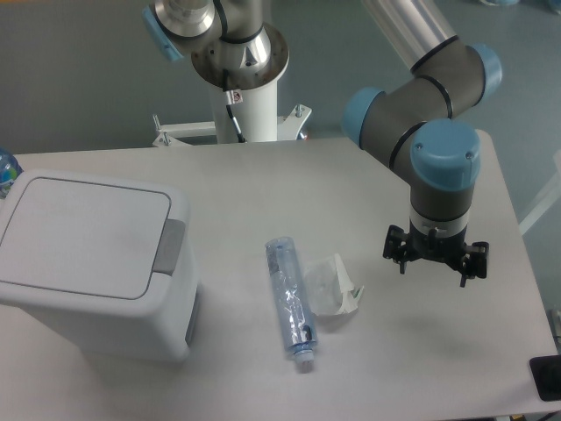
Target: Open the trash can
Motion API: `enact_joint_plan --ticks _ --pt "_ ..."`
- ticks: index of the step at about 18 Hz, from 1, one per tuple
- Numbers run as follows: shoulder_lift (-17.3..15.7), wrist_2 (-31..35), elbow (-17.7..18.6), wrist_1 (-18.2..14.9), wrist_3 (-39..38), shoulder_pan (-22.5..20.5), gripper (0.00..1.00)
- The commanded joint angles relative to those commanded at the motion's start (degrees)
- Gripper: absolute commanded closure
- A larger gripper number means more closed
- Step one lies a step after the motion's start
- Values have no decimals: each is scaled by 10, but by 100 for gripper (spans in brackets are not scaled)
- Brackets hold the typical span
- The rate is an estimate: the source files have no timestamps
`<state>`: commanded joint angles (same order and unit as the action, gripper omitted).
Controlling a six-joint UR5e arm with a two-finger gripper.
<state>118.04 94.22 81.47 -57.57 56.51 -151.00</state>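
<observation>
Your gripper (434, 261) hangs above the table (263, 175) with its jaws spread and nothing between them. The trash can (92, 263), lid flat and shut, sits well apart from the jaws, far to their left in the picture. Between it and the jaws lie a clear plastic bottle (289, 303) and a crumpled wrapper (333, 285).

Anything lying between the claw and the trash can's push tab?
Yes. An empty plastic bottle and a crumpled clear wrapper lie on the table between the claw and the trash can. Both lie low; the grey tab sits higher.
</observation>
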Motion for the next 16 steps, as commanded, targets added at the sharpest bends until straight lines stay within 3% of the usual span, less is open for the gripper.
enact_joint_plan --ticks 9,16 --pt "-2 -14 0 1 -6 2 0" --pt "-1 -24 2 4 -102 12 0"
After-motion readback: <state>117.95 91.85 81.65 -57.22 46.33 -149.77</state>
